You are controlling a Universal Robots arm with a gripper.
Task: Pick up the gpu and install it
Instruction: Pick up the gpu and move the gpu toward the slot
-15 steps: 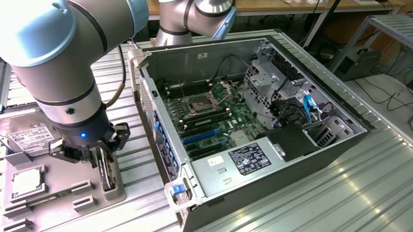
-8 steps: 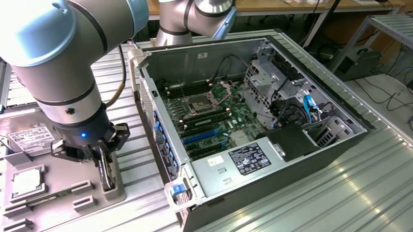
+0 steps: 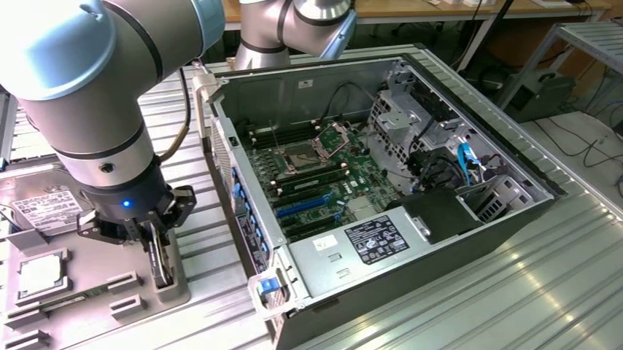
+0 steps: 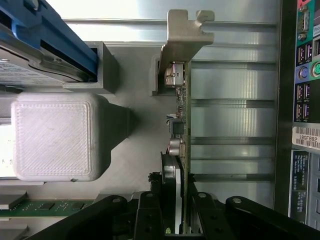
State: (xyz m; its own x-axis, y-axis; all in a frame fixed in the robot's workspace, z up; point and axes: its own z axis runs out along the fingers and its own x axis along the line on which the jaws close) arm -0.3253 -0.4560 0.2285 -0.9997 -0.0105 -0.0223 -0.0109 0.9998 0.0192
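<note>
Clamping gpu (image 4: 180, 130) on edge | tool (image 4: 176, 201) astride it | case (image 4: 300, 165) near

Workshop bench, brightly lit

A ribbed metal table (image 3: 506, 292) is spread across the exterior view, and strong light is reflected off its slats at five o'clock. A wooden desk (image 3: 419, 9) is set along the edge at twelve o'clock. A grey metal rack (image 3: 589, 36) is placed at two o'clock, with a dark box (image 3: 540, 91) beside it on the pale floor (image 3: 599, 171), where loose cables (image 3: 584, 138) are strewn at three o'clock.
</note>
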